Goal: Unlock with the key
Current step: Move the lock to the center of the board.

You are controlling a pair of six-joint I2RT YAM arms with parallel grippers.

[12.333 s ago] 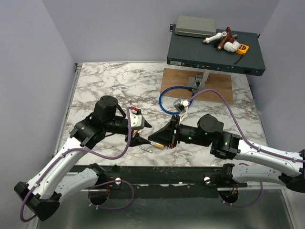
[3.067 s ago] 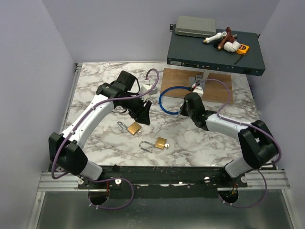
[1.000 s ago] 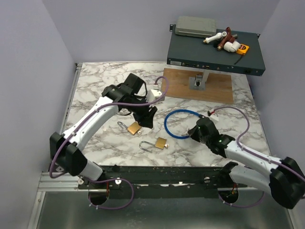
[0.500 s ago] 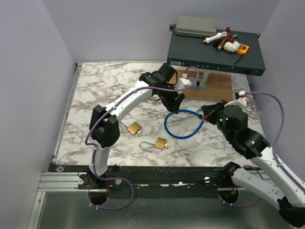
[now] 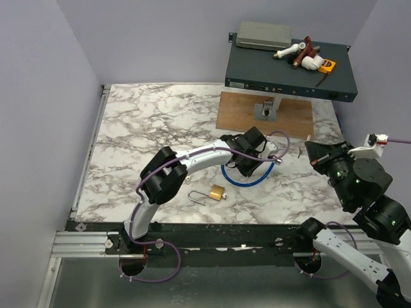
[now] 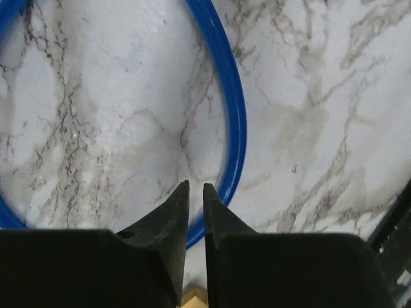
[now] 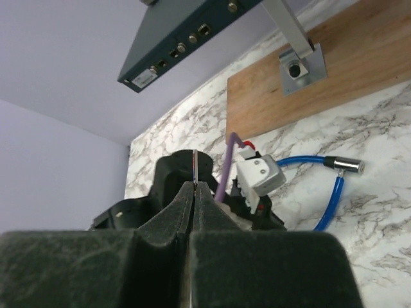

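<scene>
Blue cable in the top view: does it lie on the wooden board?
No, the blue cable lies looped on the marble table, below the wooden board in the picture and apart from it.

Thin key [image 7: 194, 168] edge-on between right jaws

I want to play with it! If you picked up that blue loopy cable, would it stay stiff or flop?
Probably floppy: the blue cable lies in a soft curve on the table, so it would likely droop. It looks thin, so it is probably light. Its metal tip might swing about.
</scene>
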